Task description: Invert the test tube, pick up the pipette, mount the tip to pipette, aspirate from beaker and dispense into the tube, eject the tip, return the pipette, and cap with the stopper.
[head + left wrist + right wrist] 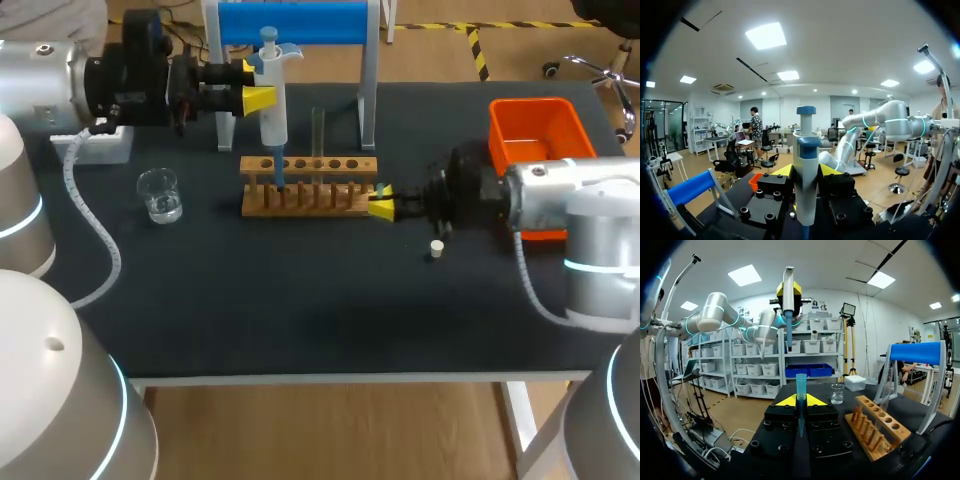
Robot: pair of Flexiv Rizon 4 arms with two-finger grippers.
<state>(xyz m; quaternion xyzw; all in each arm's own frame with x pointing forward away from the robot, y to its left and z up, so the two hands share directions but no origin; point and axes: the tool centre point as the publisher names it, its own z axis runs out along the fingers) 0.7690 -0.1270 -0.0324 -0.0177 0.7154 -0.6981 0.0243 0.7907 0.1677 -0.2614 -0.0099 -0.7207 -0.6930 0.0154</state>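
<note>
Blue tip sits upright, pinched in right gripper, at rack's right end. Left gripper clamps pipette above rack's left holes. Stopper lies near right gripper.

white pipette with blue plunger, upright above the wooden rack's left end. clear test tube upright at the rack's back. blue tip upright at its right end. glass beaker near the table's left edge. small white stopper right of the rack.

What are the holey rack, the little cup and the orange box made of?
The brown holed test-tube rack looks like unpainted wood: tan, matte. The small clear beaker seems glass or clear plastic: see-through. The orange rectangular bin looks plastic: bright, even colour.
</note>
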